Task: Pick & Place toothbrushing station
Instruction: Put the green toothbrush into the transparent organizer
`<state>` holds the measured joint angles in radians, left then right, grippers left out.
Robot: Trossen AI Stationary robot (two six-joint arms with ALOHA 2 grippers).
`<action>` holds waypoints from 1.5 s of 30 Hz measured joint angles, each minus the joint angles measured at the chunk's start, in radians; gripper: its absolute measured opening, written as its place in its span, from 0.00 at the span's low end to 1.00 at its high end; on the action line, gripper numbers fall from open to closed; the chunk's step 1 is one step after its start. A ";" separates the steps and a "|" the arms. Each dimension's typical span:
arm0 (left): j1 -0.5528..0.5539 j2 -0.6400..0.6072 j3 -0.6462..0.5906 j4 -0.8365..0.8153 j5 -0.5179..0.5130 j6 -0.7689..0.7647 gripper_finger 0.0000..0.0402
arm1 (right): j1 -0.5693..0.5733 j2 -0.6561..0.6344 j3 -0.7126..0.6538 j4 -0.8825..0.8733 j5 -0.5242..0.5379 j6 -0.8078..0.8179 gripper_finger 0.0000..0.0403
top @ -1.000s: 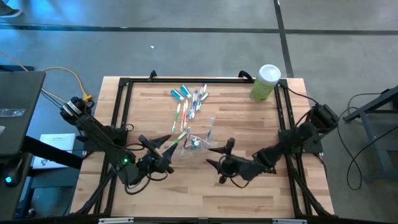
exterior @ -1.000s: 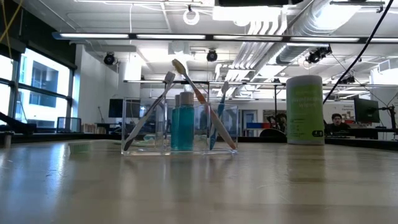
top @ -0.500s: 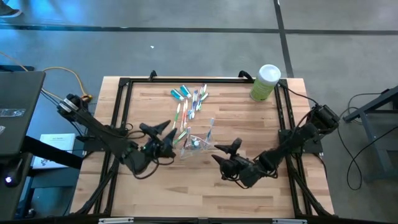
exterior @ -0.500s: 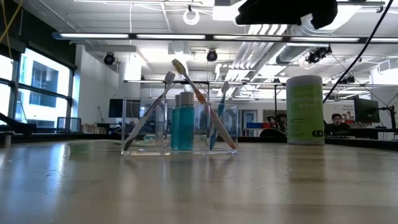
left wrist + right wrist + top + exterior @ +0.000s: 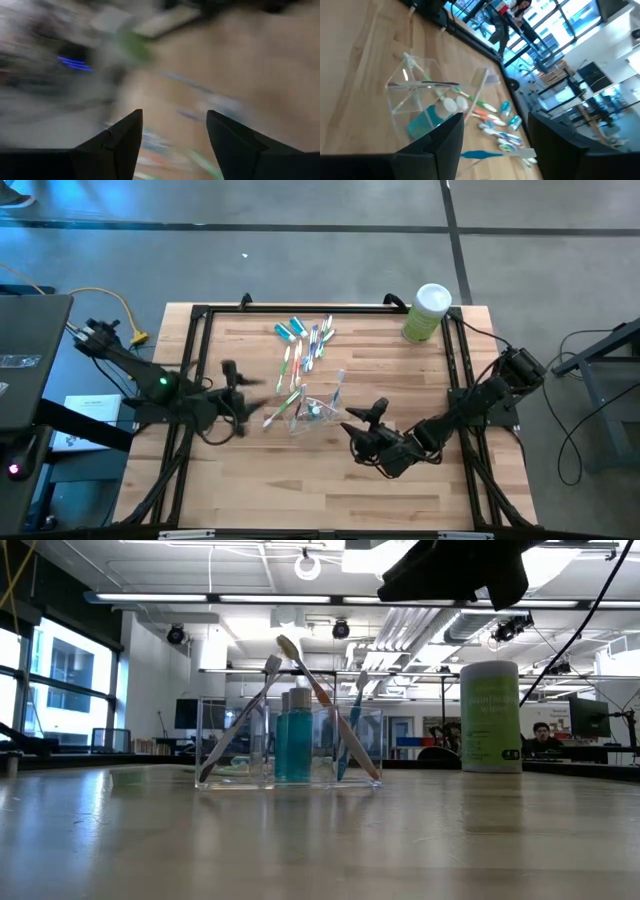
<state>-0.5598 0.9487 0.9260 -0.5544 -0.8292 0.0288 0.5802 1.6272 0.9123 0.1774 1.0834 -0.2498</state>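
- Toothbrushes and toothpaste tubes lie loose in a cluster on the far half of the table, well apart from the green canister at the far right corner.
- Clear cup stands mid-table, just nearer than the cluster; the low view shows several brushes leaning in it beside teal tubes. The brushes lean because the cup wall carries their handles. Judged from this, part of the set is already stowed and the loose items remain.
- Left gripper sits left of the cup, apart from it. Its jaws are spread in the left wrist view and nothing lies between its fingers. That view is blurred by motion.
- Right gripper sits just right of the cup, jaws spread and empty; the right wrist view looks past its fingers at the cup and the loose brushes beyond.
- Change from the earlier frames: the left arm has swung away from the cup toward the table's left edge, and its gripper is farther from the cup than before. The right gripper has shifted only slightly. A dark arm part now shows along the top of the low view; only a sliver of it showed a second ago.
- Cup, cluster and canister have not moved.
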 joint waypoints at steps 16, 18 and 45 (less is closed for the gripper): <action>0.082 -0.036 -0.319 0.109 0.232 -0.417 0.53 | 0.001 0.000 0.000 -0.017 -0.178 0.237 0.53; 0.082 -0.010 -0.351 0.175 0.233 -0.434 0.53 | 0.003 0.000 0.000 -0.025 -0.178 0.254 0.53; 0.213 0.542 -0.384 0.392 0.322 -0.722 0.53 | -0.038 0.001 0.000 -0.110 -0.212 0.290 0.53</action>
<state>-0.3467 1.4910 0.5419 -0.1620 -0.5077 -0.6933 0.5419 1.6279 0.9119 0.0673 0.8716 0.0406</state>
